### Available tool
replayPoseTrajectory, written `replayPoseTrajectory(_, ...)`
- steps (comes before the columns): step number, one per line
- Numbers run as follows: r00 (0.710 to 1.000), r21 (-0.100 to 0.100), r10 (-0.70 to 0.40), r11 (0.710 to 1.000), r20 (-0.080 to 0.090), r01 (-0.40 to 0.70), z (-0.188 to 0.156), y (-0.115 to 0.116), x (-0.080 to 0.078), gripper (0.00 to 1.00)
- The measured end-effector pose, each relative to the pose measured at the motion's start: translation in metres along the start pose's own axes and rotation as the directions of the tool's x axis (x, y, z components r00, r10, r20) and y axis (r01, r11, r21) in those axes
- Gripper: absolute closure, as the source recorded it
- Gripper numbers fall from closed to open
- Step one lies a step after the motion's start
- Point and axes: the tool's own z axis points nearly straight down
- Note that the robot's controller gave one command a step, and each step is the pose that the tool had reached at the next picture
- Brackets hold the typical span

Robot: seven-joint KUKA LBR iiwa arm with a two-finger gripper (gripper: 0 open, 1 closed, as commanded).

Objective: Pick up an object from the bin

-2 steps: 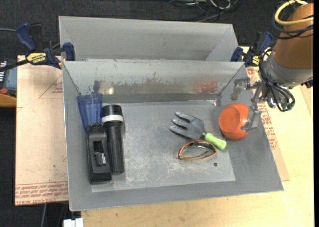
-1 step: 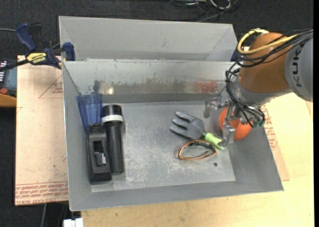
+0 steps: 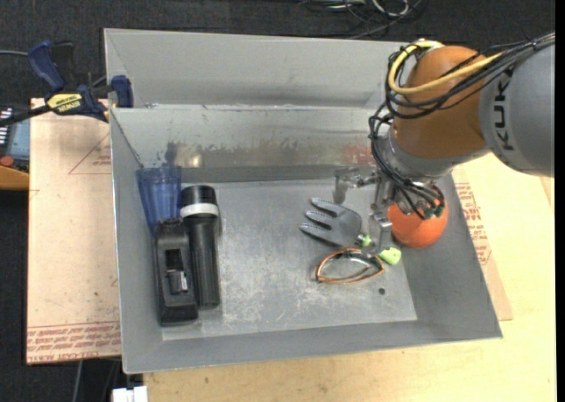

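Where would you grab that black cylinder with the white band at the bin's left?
Likely across the barrel of the black cylinder with the white band, from straight above: it lies flat and its round body is narrow there. The black rectangular box lies tight beside it, leaving little room on that side.
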Motion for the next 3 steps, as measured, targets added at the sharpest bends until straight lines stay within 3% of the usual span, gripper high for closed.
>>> replayPoseTrajectory(1, 1.0, -0.004, 0.025, 1.0, -0.01, -0.025, 0.024, -0.001, 0.017, 0.0)
replayPoseTrajectory(2, 0.942, -0.001, 0.336, 0.942, 0.004, -0.336, 0.091, -0.005, 0.009, 0.0)
replayPoseTrajectory(3, 0.973, 0.0, -0.232, 0.973, 0.004, 0.232, 0.087, -0.01, 0.003, 1.0)
